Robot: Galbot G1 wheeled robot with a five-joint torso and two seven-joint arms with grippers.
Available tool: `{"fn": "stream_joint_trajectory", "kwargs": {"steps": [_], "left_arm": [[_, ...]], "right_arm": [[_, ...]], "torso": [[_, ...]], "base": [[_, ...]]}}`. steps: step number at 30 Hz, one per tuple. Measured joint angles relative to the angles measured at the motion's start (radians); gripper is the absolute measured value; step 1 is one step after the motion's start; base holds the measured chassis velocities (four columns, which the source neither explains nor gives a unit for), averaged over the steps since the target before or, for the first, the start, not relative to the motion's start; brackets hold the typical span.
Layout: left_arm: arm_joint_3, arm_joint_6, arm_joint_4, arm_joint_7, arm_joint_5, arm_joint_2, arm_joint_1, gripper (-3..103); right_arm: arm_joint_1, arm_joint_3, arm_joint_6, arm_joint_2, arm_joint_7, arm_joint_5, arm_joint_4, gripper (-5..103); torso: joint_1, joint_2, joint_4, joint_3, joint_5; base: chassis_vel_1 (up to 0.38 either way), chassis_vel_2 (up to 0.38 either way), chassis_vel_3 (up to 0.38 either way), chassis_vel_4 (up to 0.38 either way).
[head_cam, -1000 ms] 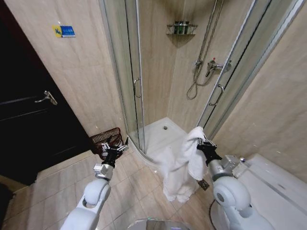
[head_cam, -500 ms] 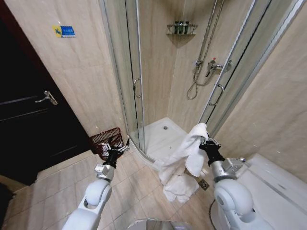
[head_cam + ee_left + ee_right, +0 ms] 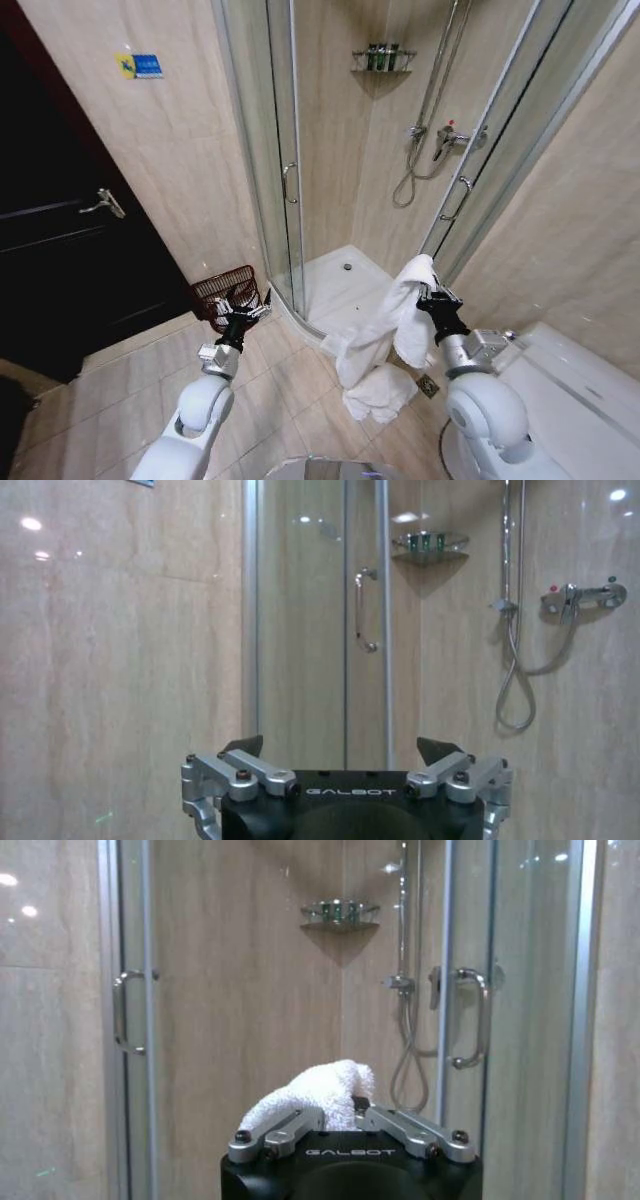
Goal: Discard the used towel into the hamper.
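A white towel hangs from my right gripper, which is shut on its top fold; the lower end lies bunched on the floor tiles. In the right wrist view the towel pokes up between the closed fingers of the right gripper. The hamper, a dark reddish wicker basket, stands on the floor against the wall left of the shower door. My left gripper is held just in front of the hamper, open and with nothing in it; the left wrist view shows the left gripper with its fingers spread.
A curved glass shower cabin with a white tray stands ahead. A dark door is on the left. A white toilet sits at the right, beside my right arm. Tiled floor lies open at the left front.
The head view has shifted slightly. The towel's folds have shifted, and it still hangs from the right gripper. The left arm has stayed by the hamper.
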Motion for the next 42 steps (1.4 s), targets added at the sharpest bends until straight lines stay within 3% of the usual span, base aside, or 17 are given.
{"fn": "stream_joint_trajectory", "kwargs": {"steps": [42], "left_arm": [[0.008, -0.003, 0.002, -0.008, 0.03, -0.01, 0.002, 100]], "right_arm": [[0.008, -0.015, 0.02, -0.006, -0.022, -0.034, 0.001, 5]], "torso": [[0.0, 0.0, -0.0001, 0.0, 0.0001]], "base": [[0.119, 0.13, -0.01, -0.009]]}}
